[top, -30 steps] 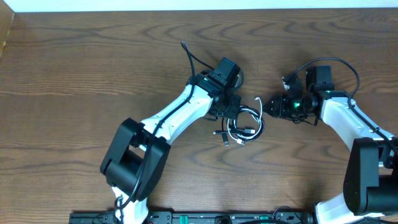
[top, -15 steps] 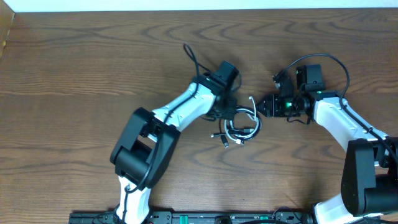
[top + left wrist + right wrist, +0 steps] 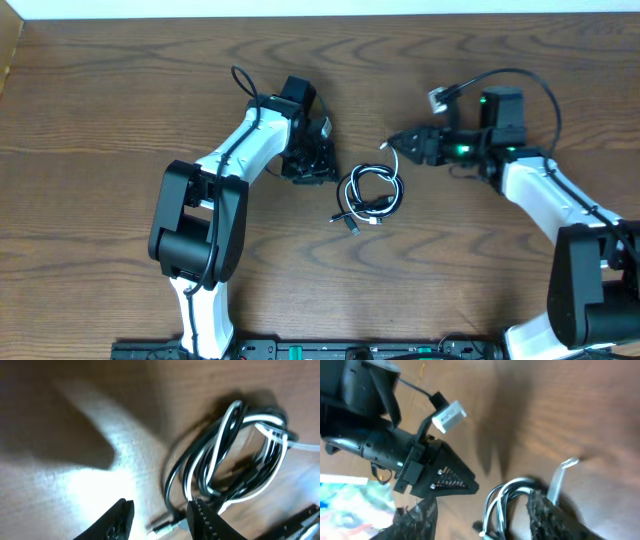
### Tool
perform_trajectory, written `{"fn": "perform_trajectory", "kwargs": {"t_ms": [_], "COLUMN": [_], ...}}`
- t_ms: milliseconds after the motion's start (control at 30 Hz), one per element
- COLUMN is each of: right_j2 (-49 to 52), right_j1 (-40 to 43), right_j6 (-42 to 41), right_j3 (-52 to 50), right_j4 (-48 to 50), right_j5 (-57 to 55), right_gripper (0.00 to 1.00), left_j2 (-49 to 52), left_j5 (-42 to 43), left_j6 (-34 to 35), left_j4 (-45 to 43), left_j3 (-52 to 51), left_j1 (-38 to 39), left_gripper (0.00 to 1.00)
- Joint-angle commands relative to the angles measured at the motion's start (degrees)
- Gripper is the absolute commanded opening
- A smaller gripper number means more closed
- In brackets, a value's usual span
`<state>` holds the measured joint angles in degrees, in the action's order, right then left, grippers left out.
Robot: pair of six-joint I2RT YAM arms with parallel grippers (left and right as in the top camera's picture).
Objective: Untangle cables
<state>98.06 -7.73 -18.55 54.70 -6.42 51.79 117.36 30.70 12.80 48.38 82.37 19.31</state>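
L jaws: apart, empty; R jaws: apart; cables coiled together, near both

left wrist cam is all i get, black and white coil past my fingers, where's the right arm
Observer: Overhead, the right gripper sits just beyond the right side of the coil, jaws apart.
Operator: holding anything
Observer: Nothing clamped. Its wrist view shows the white cable's plug end standing beside one finger; contact unclear.
Operator: and my gripper
Observer: Overhead, the left gripper is left of the coil, bare table between.
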Motion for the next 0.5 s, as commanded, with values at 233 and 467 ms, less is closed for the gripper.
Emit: {"fn": "perform_trajectory", "kwargs": {"t_ms": [233,467], "right_j2": [-0.42,-0.15], "right_j1": [-12.76,-18.32], "right_j6": [-7.28,-15.32], "right_j3": [-0.07,-0.07], "right_j4": [-6.67,-2.67], "right_j5": [-24.92,-37.55], "right_gripper": [0.2,0.04], "left_j2": [-0.35,-0.35], "left_j5": [-11.5,-11.96], "left_j6": [0.55,1.01], "left_j4": [4.42,4.04], "left_j3": [-0.59,-1.16], "left_j1": [-3.43,-5.01], "left_gripper": [0.4,0.4]}}
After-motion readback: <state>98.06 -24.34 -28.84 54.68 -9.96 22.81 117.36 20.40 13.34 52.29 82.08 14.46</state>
